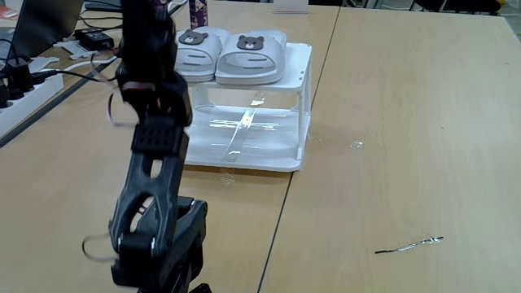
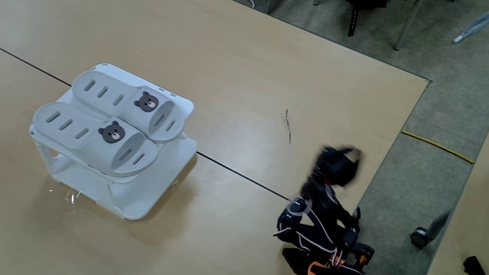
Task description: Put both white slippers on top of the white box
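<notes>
Both white slippers lie side by side on the flat top of the white box (image 1: 303,77), bear faces up. In a fixed view one slipper (image 1: 251,57) shows whole, while the other slipper (image 1: 195,50) is partly covered by my black arm (image 1: 155,155). Seen from above, the two slippers (image 2: 126,95) (image 2: 92,137) rest on the box (image 2: 174,155) at the left. My arm (image 2: 325,218) is raised upright at the table's lower right, far from the box. Its gripper end (image 2: 341,162) is blurred, so I cannot see how the jaws stand. Nothing is seen in it.
A power strip (image 1: 20,94), cables and a black adapter (image 1: 94,37) lie at the far left, and a purple bottle (image 1: 199,11) stands behind the box. A thin wire (image 1: 411,243) (image 2: 288,126) lies on the wood table. The table edge and floor (image 2: 443,114) are close to the arm.
</notes>
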Controlling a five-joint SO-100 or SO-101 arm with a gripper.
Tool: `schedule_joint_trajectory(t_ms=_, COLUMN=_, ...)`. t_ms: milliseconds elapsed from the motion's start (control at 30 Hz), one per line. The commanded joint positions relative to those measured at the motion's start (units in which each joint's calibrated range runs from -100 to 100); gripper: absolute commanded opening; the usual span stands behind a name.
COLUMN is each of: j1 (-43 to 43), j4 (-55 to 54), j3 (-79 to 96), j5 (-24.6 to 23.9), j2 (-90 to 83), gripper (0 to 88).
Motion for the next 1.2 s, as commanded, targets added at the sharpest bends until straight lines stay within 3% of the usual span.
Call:
schedule_joint_trajectory(t_ms=0, j1=0.2, j4=0.7, j3=3.2, j5=0.4, j2=-11.9, gripper=0.7)
schedule_joint_trajectory(t_ms=233, j1=-0.4, j4=-9.0, j3=6.1, j5=0.4, j2=-12.3, gripper=0.7)
schedule_joint_trajectory(t_ms=467, j1=0.2, j4=-38.1, j3=40.4, j5=0.4, j2=-12.4, gripper=0.7)
schedule_joint_trajectory(t_ms=1167, j1=0.0, j4=-37.8, j3=43.1, j5=0.4, j2=-12.2, gripper=0.7)
